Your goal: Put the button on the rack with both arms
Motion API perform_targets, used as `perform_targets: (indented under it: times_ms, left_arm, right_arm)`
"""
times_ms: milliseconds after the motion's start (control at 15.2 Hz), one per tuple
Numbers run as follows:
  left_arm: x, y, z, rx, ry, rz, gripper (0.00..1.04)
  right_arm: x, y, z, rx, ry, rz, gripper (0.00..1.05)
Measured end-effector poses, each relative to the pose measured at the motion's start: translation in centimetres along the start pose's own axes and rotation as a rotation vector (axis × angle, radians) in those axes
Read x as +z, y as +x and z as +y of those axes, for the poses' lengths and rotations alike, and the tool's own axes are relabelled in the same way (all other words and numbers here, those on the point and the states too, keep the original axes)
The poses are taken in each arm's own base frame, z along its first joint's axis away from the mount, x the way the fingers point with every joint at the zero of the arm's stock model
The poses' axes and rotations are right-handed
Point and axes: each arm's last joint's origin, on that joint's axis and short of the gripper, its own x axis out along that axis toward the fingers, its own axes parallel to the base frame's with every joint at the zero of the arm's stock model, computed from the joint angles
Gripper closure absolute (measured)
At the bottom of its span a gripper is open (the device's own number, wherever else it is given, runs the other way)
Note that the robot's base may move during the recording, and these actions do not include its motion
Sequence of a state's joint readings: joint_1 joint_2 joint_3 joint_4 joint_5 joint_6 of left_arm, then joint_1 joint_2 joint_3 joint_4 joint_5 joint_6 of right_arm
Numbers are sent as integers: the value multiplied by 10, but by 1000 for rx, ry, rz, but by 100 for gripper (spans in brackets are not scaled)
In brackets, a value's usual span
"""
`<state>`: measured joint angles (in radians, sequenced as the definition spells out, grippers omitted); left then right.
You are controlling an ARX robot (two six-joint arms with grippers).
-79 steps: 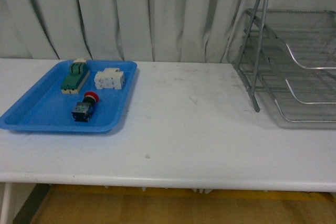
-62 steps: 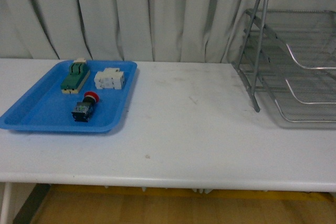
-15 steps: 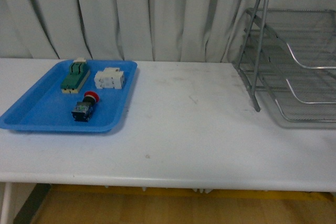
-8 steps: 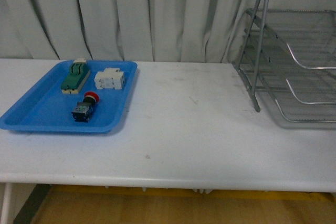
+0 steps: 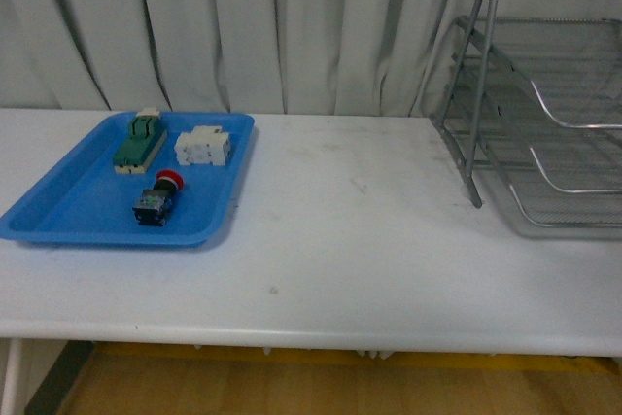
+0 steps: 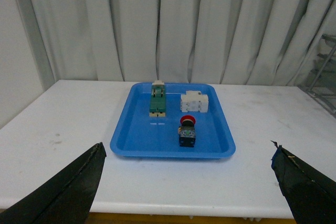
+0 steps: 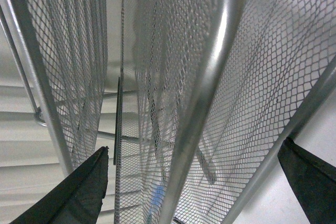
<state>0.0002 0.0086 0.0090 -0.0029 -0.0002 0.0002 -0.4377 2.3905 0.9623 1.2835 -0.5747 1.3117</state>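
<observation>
The left fingers (image 6: 68, 192) hang spread wide over the near edge of the white tabletop (image 5: 340, 240), holding nothing, aimed at the blue tray (image 5: 58, 225) ahead. In the tray's near half sits the button (image 6: 187, 131), dark blocky body toward the robot and red cap pointing away, clear of the tray walls. Just beyond it, apart from it and from each other, lie a green-and-cream block (image 5: 139, 140) and a white blocky part (image 5: 202, 146).

The button looks light and rigid, probably hard plastic. Its rounded cap would likely slip between closing fingers, so the flat sides of the body seem the surer hold.

Well across the tabletop, on the robot's right, stands the wire-mesh rack (image 5: 476, 94), all tiers bare as far as the front view shows. The right fingers (image 7: 79, 192) are also spread wide and empty, close against the rack's mesh and tubing. Pale curtains (image 5: 243, 26) close off the back.

Set against the front view of five seconds ago, nothing differs: button, tray and rack lie exactly as they did, and neither arm shows in that view.
</observation>
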Motion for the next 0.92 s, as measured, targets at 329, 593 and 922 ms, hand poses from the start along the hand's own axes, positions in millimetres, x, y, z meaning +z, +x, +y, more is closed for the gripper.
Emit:
perform_targets:
  times_ms: [329,593,922]
  left_arm:
    - [0,0,0,0,0,0,7]
    - [0,0,0,0,0,0,7]
    - [0,0,0,0,0,0,7]
  right_arm:
    - [-2,8,-2,9,24,12,8]
    - [-2,19,6,42,3,15,69]
    - [-6,20,1,26,134,22,102]
